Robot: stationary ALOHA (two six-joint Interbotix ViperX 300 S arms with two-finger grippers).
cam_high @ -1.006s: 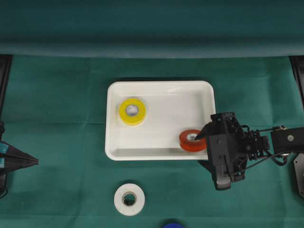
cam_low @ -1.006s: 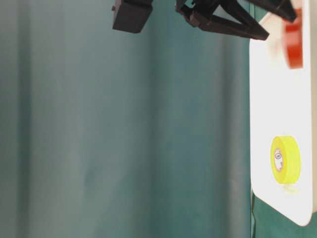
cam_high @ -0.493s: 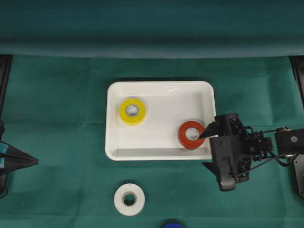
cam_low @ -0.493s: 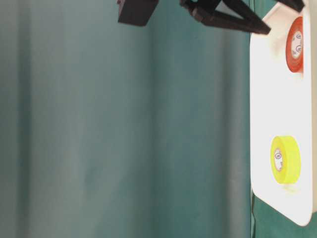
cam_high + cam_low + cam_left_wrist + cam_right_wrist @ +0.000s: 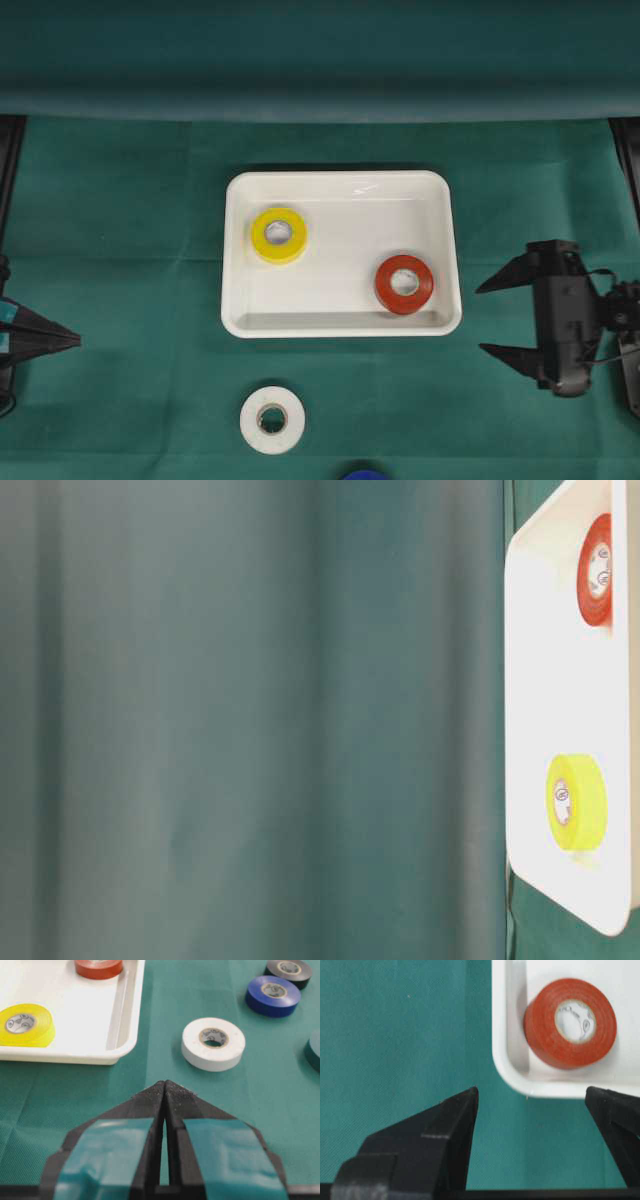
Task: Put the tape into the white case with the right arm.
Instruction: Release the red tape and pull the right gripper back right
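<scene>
Currently:
Right gripper [image 5: 497,318]: black, jaws wide apart, empty.
Next tape: white roll [image 5: 271,420] on green tabletop [image 5: 120,220], far left of the gripper, below the glossy white rectangular case [image 5: 340,184].

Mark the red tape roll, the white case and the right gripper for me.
red tape roll [image 5: 404,284]: overhead view, on its top face.
white case [image 5: 340,328]: overhead view, on its near rim.
right gripper [image 5: 498,317]: overhead view, midway between its spread fingertips.

A: White case [image 5: 340,325] looks like glossy, smooth plastic, and the cloth [image 5: 120,200] under it is matt green with a fine weave.

B: Yeah, red tape roll [image 5: 570,1022] has a slight sheen too.
</scene>
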